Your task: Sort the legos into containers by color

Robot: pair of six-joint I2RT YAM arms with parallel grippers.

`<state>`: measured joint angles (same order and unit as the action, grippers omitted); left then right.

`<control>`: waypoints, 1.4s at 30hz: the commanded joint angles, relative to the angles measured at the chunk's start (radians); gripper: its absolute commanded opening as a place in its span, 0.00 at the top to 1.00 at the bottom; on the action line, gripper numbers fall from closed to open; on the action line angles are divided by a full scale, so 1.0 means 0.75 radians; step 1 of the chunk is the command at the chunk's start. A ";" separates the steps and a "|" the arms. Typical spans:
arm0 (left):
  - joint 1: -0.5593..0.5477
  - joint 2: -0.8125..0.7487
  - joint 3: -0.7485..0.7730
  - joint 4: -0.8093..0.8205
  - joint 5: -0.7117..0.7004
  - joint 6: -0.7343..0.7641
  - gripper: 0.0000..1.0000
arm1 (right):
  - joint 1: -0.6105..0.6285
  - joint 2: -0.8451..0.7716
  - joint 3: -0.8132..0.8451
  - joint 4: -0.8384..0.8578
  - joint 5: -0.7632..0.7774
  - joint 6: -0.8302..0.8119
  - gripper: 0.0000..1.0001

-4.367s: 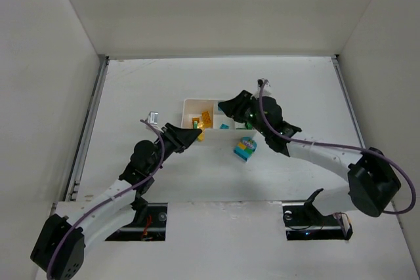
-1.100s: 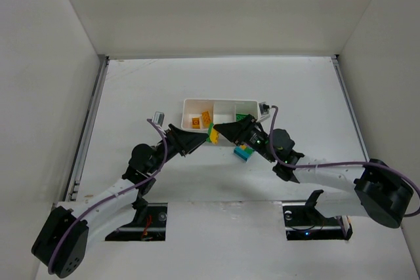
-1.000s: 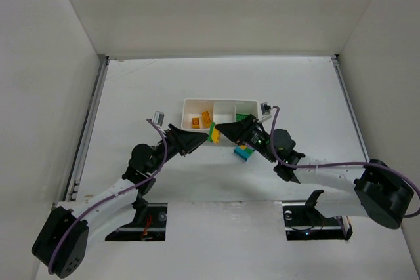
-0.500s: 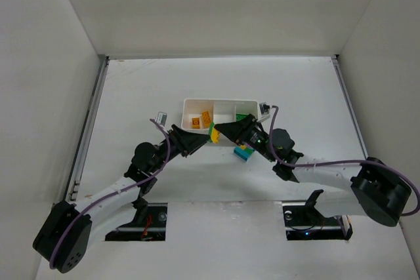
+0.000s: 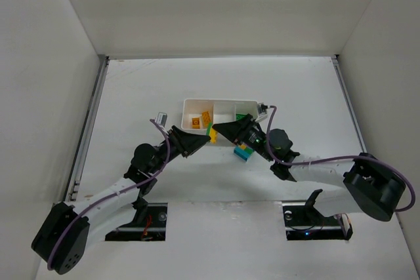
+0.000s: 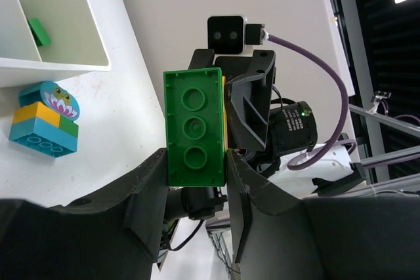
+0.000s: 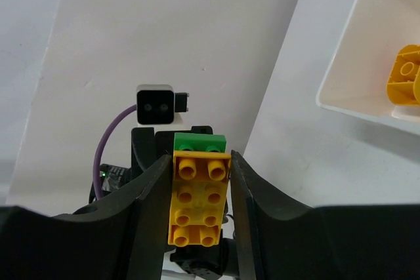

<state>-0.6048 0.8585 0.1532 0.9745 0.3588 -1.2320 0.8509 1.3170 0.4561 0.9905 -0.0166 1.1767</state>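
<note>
A green lego (image 6: 195, 129) and a yellow lego (image 7: 200, 198) are joined as one clump (image 5: 211, 133), held in the air just in front of the white tray (image 5: 220, 103). My left gripper (image 5: 205, 136) (image 6: 195, 162) is shut on the green one, with both fingers against its sides. Facing it, my right gripper (image 5: 219, 128) (image 7: 200, 162) is shut on the yellow one. The left container holds yellow legos (image 5: 201, 120) (image 7: 403, 73). A small green lego (image 6: 38, 31) lies in the right container.
A mixed clump of cyan, yellow and green legos (image 5: 244, 152) (image 6: 44, 119) lies on the table just in front of the tray's right end, under my right arm. Both arms meet at the tray's near wall (image 6: 52, 65).
My left gripper's jaws have closed in onto the green lego. Both arms and the clump have barely moved over the last second.
</note>
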 commanded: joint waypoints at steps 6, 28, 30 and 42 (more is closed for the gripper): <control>0.032 -0.097 0.027 0.051 0.021 0.029 0.81 | -0.104 -0.028 -0.021 0.058 -0.121 0.004 0.71; 0.057 -0.079 0.029 0.108 0.006 0.019 0.83 | -0.197 -0.026 0.169 -0.311 -0.313 -0.215 0.45; 0.045 -0.079 0.033 0.114 0.000 0.013 0.83 | -0.178 0.009 0.173 -0.245 -0.313 -0.193 0.44; 0.000 -0.112 -0.006 0.126 -0.182 -0.086 0.84 | -0.092 0.109 0.149 0.070 -0.287 -0.125 0.36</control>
<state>-0.5896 0.7830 0.1516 0.9421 0.2527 -1.2583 0.7612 1.3716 0.5571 0.9314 -0.2382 1.0798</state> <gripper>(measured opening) 0.330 0.637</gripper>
